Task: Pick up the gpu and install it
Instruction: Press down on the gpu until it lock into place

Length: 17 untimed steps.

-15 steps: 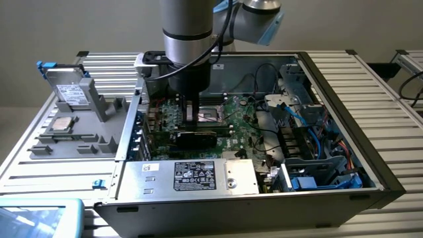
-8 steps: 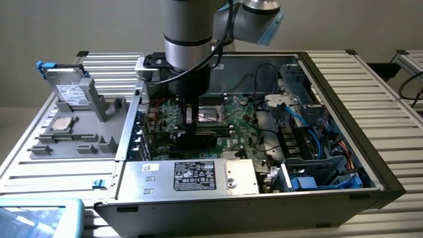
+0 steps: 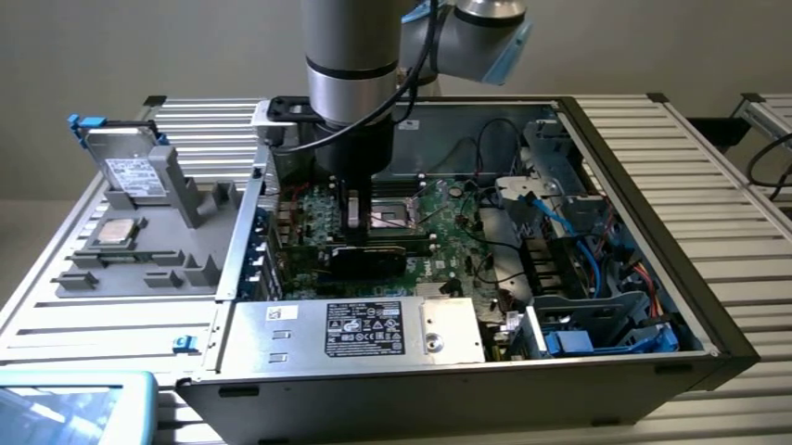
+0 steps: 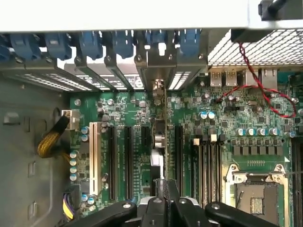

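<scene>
The gpu [image 3: 366, 259] stands on edge inside the open computer case [image 3: 644, 139], low over the green motherboard [image 3: 436, 209]. My gripper [image 3: 358, 232] comes straight down from above and is shut on its top edge. In the wrist view the gpu [image 4: 158, 137] shows edge-on as a thin strip lined up with a long black expansion slot. Its silver end bracket [image 4: 159, 64] sits at the rear slot openings under the blue latches [image 4: 94, 42]. My gripper [image 4: 163, 187] clamps the near end. I cannot tell whether the card is fully seated.
The power supply [image 3: 371, 329] lies along the case's near side, and blue cables and drive bays [image 3: 581, 278] are at the exterior view's right. A CPU socket [image 4: 258, 198] and red wire [image 4: 255, 90] sit beside the slots. A parts tray [image 3: 136, 269] outside holds a drive [image 3: 128, 171] and a chip [image 3: 111, 232].
</scene>
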Each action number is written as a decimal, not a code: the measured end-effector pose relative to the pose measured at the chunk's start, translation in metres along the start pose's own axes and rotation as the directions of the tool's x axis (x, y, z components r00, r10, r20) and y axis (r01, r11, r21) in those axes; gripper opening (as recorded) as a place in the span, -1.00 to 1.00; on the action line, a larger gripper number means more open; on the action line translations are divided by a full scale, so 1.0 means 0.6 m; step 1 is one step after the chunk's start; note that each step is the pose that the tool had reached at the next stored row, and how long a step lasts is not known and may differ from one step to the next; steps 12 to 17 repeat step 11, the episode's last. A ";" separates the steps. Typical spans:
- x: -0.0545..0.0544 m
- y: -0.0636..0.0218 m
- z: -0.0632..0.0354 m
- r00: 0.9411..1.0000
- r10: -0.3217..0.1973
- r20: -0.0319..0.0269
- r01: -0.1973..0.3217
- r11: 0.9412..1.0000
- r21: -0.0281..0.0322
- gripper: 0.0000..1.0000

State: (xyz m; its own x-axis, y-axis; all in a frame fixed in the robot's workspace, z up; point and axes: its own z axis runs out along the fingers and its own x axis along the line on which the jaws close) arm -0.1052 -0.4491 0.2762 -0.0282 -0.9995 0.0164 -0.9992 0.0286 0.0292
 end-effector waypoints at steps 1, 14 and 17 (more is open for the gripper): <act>0.000 0.000 -0.006 1.000 0.000 0.000 0.000 1.000 -0.002 -0.76; 0.000 0.000 -0.014 1.000 0.000 0.000 0.000 1.000 -0.009 -0.76; 0.000 0.000 -0.014 1.000 0.000 0.000 0.000 1.000 -0.009 -0.76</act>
